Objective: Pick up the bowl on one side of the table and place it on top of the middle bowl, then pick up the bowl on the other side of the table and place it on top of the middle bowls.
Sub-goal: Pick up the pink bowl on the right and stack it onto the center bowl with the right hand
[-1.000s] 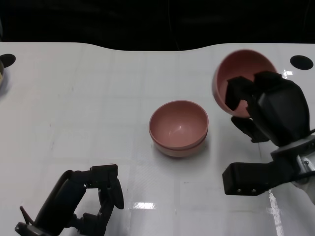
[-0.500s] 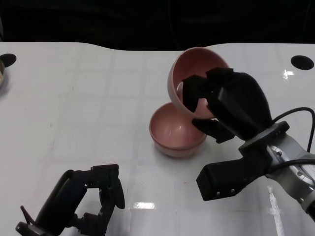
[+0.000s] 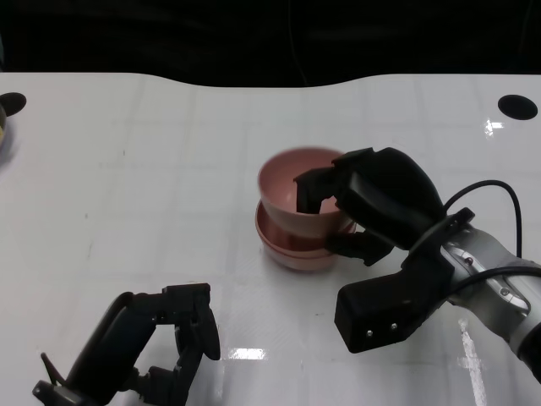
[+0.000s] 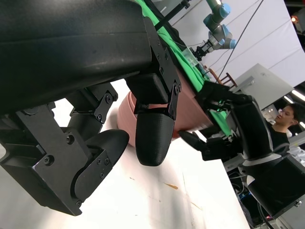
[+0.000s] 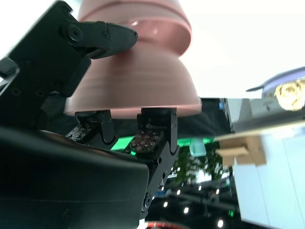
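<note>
White table, no legible writing

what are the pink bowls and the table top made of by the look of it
Top pink bowl and stacked bowls under it: likely plastic or melamine, matte with a soft sheen, uniform colour; ceramic cannot be ruled out. Table: smooth white glossy surface, laminate or coated board perhaps, since it mirrors ceiling lights.

Right robot hand holds pink bowl atop middle bowls.
</note>
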You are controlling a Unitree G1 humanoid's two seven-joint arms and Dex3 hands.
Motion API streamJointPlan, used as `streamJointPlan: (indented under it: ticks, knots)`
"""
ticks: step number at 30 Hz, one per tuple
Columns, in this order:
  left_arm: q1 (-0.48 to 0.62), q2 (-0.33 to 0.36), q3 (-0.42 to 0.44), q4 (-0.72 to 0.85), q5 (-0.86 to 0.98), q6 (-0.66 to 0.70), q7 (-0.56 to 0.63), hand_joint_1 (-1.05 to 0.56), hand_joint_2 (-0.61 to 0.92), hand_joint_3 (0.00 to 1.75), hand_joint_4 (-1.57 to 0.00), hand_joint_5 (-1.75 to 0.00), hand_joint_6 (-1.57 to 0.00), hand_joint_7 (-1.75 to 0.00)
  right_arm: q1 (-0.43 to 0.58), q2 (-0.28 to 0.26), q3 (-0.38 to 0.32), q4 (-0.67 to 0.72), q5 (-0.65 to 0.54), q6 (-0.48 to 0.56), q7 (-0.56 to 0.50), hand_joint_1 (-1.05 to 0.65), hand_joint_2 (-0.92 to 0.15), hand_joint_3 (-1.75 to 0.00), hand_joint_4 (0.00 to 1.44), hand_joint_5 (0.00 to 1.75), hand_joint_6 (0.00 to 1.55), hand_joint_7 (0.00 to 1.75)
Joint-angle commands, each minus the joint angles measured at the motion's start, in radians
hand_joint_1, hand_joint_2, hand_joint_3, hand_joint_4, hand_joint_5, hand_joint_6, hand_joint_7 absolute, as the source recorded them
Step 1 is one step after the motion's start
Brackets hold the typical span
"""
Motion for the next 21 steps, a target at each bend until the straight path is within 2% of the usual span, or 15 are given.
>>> streamJointPlan:
  ticks: [1,3,6,13,21]
  knots:
    - [0.004,0.003,-0.001,-0.011,-0.010,0.002,-0.009,-0.03,0.22,1.65,-0.93,-1.73,-0.90,-1.47,-0.020,-0.015,0.000,-0.024,0.019,0.029,0.094,-0.30,-0.83,-0.20,0.77,0.37,0.81,0.05]
    - [0.005,0.004,-0.001,-0.014,-0.009,0.006,-0.010,-0.04,0.21,1.65,-0.93,-1.72,-0.90,-1.47,-0.017,-0.017,-0.005,-0.036,0.023,0.031,0.118,-0.41,-0.90,-0.13,0.66,0.17,0.68,0.01]
    - [0.008,0.005,0.000,-0.024,-0.001,0.018,-0.007,-0.05,0.21,1.65,-0.93,-1.72,-0.90,-1.47,-0.013,-0.023,-0.004,-0.050,0.016,0.049,0.152,-0.55,-0.92,-0.22,0.56,0.08,0.57,0.00]
    - [0.013,0.009,0.000,-0.035,-0.004,0.027,-0.012,-0.02,0.21,1.65,-0.95,-1.69,-0.91,-1.46,0.018,-0.030,-0.007,-0.118,0.016,0.105,0.207,-0.63,-0.92,-0.27,0.47,0.03,0.48,0.00]
    - [0.011,0.011,0.004,-0.031,-0.006,0.025,-0.015,0.01,0.19,1.67,-0.95,-1.69,-0.92,-1.45,0.061,-0.046,-0.006,-0.183,-0.019,0.142,0.172,-0.72,-0.92,-0.37,0.33,0.00,0.34,0.00]
